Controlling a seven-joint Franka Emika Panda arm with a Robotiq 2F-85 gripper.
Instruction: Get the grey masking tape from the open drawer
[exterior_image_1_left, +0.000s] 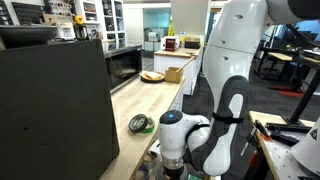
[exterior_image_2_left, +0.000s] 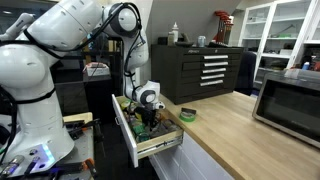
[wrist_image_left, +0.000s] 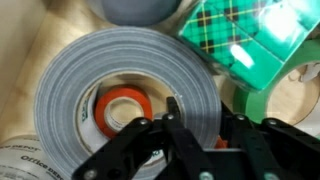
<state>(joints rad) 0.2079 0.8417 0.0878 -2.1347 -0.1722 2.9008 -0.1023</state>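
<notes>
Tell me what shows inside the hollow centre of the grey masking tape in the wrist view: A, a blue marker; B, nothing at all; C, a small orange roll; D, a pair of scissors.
C: in the wrist view a small orange roll shows through the hole of the grey masking tape.

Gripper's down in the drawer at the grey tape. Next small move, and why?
Probably lift straight up: the gripper looks shut across the wall of the grey masking tape, one finger in its hollow, with a green dispenser close beside it in the open drawer.
</notes>
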